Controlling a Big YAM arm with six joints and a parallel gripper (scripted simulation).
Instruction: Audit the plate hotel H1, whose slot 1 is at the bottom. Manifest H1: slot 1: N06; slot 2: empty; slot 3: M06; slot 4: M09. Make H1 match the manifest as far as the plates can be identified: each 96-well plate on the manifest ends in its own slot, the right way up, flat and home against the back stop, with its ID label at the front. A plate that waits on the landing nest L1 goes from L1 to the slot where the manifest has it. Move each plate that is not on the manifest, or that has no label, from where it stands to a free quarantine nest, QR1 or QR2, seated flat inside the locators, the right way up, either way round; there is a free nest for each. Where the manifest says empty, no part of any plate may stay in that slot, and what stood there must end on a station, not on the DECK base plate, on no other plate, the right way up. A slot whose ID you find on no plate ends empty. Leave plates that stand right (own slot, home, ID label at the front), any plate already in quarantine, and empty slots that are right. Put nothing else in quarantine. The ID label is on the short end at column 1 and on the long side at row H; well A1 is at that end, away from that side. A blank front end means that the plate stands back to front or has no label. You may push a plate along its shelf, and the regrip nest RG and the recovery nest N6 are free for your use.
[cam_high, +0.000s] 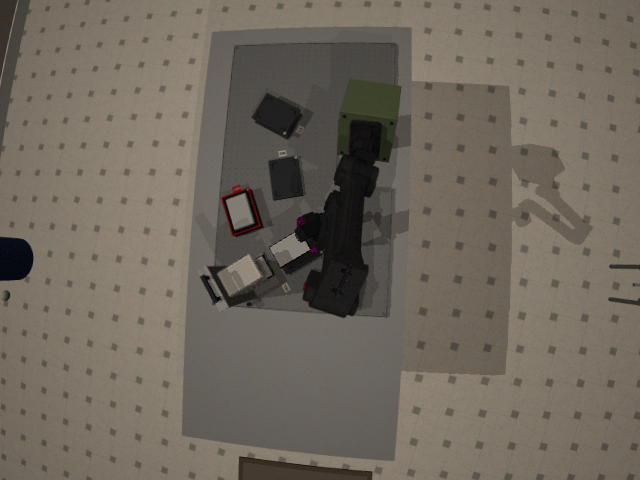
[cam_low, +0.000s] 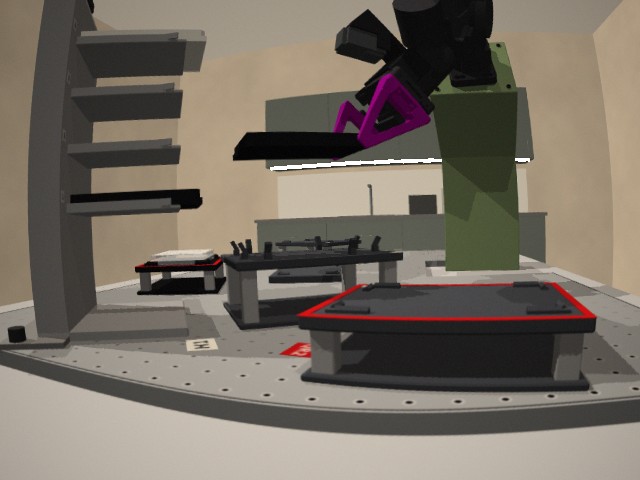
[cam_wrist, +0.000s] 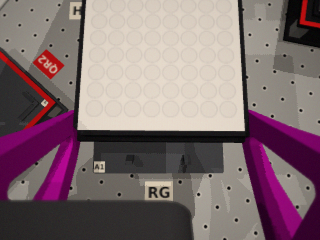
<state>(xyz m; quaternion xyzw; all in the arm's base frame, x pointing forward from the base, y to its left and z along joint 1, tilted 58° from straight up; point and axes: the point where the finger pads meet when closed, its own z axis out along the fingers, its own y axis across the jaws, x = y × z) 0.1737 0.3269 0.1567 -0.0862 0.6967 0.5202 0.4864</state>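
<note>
My gripper (cam_low: 356, 136) (cam_wrist: 161, 120) (cam_high: 306, 236) is shut on a 96-well plate (cam_low: 289, 145) (cam_wrist: 160, 65) (cam_high: 289, 249) with a white top and black skirt. It holds the plate flat, high in the air, well side up, by one short end. No label shows on the plate from here. The hotel H1 (cam_low: 56, 170) (cam_high: 238, 276) stands at the left. A black plate (cam_low: 136, 196) lies in its bottom slot and sticks out at the front. The two shelves above it look bare. Below the held plate is the RG nest (cam_wrist: 158, 164).
A white plate (cam_low: 180, 254) (cam_high: 241, 211) sits on the red-edged nest at the back left. The red-edged nest QR2 (cam_low: 444, 304) (cam_wrist: 20, 100) in front is bare. Two black nests (cam_high: 277, 114) (cam_high: 285, 178) stand further back. The green arm pedestal (cam_low: 478, 180) (cam_high: 370, 111) stands at the right.
</note>
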